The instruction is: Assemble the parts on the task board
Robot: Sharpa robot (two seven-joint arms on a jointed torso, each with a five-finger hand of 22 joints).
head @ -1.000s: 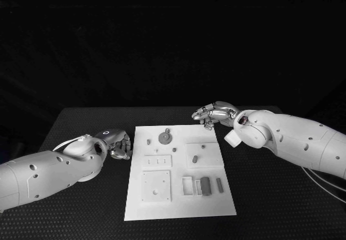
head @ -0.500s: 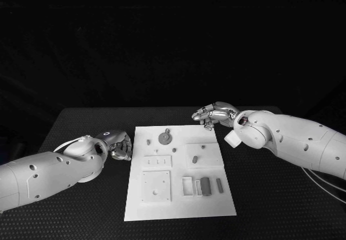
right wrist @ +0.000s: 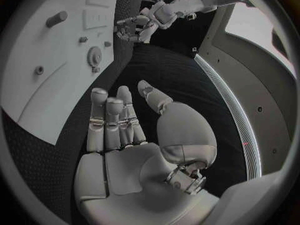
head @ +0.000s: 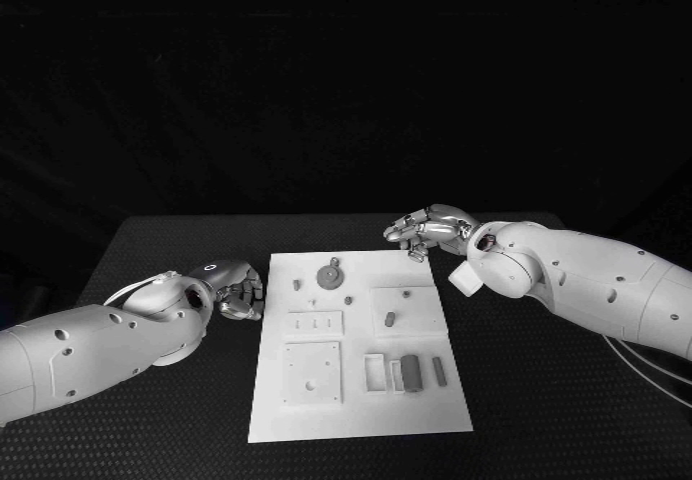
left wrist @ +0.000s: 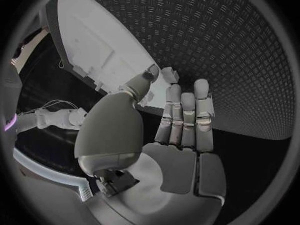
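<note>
The white task board (head: 361, 410) lies in the middle of the black table. On it a grey gear (head: 332, 275) sits near the far edge, a short pin (head: 389, 319) stands in a square plate, and two grey bars (head: 411, 372) lie near the right side. My left hand (head: 238, 295) hovers just off the board's left edge, its fingers bent and part open, holding nothing. My right hand (head: 428, 230) is over the board's far right corner, its palm bare (right wrist: 125, 135). The right wrist view shows the gear (right wrist: 94, 56) and a peg (right wrist: 56, 19).
A square recessed plate (head: 313, 372) and a small slotted plate (head: 316, 324) sit on the board's left half. Black textured table (head: 562, 400) surrounds the board on all sides. My left hand (right wrist: 139, 27) appears across the board in the right wrist view.
</note>
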